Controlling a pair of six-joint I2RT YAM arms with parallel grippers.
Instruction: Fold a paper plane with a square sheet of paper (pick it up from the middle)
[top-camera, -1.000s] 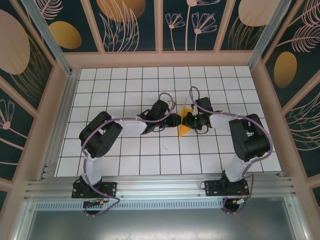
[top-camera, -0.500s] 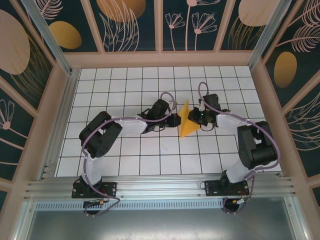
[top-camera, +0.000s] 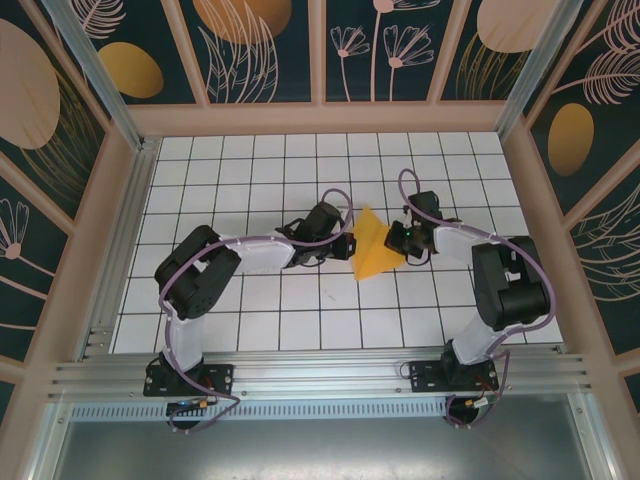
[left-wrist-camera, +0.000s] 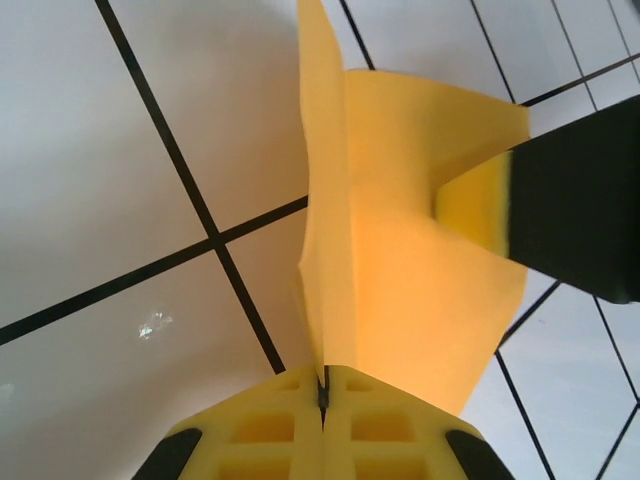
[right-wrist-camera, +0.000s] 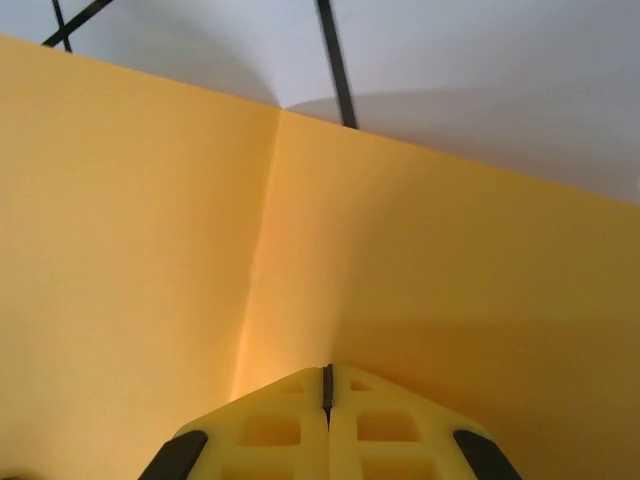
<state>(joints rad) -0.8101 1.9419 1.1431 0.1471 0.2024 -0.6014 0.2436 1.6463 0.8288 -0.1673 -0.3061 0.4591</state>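
1. The orange paper (top-camera: 374, 250) is about mid-tabletop (top-camera: 250, 320), slightly toward the right edge, between the two arms. Cannot tell whether it rests on the surface or is lifted.
2. The left gripper (left-wrist-camera: 323, 388) has its jaws pressed fully together, pinching the thin upright fold of the paper.
3. The right gripper (right-wrist-camera: 327, 378) also has its jaws closed tight, resting against the paper's opposite side. A crease runs away from its tips.
4. The narrow tip points to the far edge and the wide end to the near edge, so the long axis runs near-to-far. The flaps are splayed open, not pressed flat.
5. Risk: only the left gripper pinches the thin paper, so too much outward pull would likely tear it or drag it out of that grip.
6. Risk: if the left gripper lets go, the flaps may spring open and the paper may swing off-axis.
7. Risk: pressing down off the centre crease would set a crooked fold.
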